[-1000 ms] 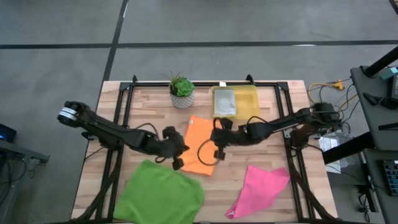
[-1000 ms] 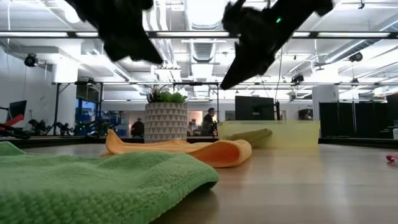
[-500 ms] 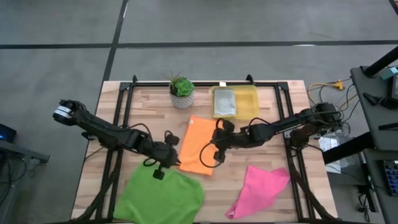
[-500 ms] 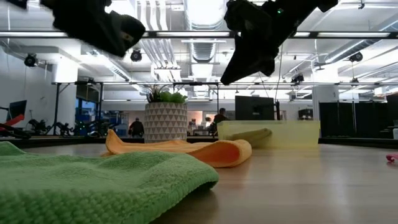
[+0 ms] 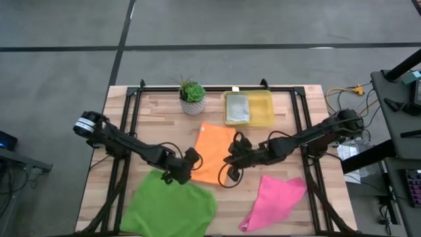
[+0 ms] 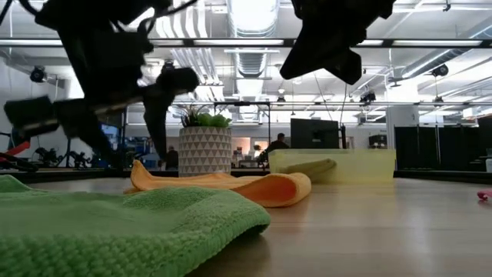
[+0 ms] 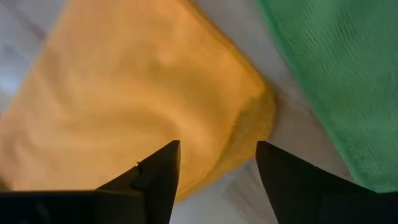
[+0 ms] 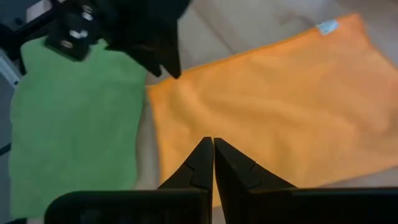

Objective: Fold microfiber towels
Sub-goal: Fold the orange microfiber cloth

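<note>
Orange towel lies folded mid-desk, green towel near-left, pink towel near-right. Left wrist view alone shows the left tool released above the orange corner; right wrist view shows the right tool clenched, empty.

A pale wooden table on a black frame stands on a grey floor crossed by dark seams. Beyond it lies a large hall with bright ceiling strip lights, exposed ducts and dark monitors.
</note>
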You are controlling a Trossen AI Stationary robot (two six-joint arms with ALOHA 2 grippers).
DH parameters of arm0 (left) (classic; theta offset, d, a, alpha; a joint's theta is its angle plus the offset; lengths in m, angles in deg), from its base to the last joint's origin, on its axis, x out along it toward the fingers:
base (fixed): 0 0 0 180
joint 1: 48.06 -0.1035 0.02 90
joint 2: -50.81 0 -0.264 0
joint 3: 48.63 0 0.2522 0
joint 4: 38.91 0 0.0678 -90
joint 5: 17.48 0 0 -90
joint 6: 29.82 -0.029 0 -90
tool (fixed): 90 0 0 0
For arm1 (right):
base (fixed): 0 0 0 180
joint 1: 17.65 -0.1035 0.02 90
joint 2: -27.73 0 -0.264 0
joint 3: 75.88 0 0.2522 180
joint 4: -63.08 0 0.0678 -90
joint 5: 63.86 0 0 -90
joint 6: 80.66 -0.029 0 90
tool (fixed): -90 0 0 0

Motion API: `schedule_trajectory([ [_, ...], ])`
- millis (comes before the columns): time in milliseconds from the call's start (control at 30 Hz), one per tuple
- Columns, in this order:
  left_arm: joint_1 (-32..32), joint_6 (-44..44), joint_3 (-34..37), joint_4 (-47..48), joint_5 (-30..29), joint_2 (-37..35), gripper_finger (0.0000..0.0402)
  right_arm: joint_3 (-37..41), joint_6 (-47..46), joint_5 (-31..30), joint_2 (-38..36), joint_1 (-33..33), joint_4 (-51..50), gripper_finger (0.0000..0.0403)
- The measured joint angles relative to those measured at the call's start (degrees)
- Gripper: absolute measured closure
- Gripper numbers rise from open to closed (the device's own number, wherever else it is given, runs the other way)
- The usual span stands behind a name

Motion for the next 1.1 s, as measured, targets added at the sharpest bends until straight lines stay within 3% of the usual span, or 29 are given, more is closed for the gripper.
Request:
schedule_trajectory([
  [367,0.1,-0.9,-0.2,-0.3,0.8,8.0,0.0207,0.0,-2.6,-0.5,0.0,-0.4,-0.7,0.0394],
  [467,0.3,-0.5,-0.2,-0.5,-1.2,10.5,0.0248,0.0,-2.5,-1.5,0.0,-0.4,-0.7,0.0394],
  [600,0.3,0.2,-0.2,-0.9,-1.1,12.6,0.0358,0.0,-1.4,-1.6,0.0,-0.4,-0.8,0.0394],
  [667,0.2,1.5,-0.2,-1.6,-1.3,12.7,0.0388,0.0,0.3,-1.6,0.3,-0.4,-0.6,0.0394],
  [867,-0.2,3.2,0.0,-3.4,-2.5,12.3,0.0398,0.7,17.6,7.6,3.9,-0.7,1.8,0.0382],
  [967,-0.6,3.2,0.0,-3.7,-2.5,12.2,0.0399,0.4,26.4,10.9,6.5,-0.7,3.0,0.0355],
  [1100,-0.7,3.5,0.0,-3.7,-2.6,12.2,0.0399,-0.2,36.4,11.0,9.3,-1.0,3.6,0.0297],
])
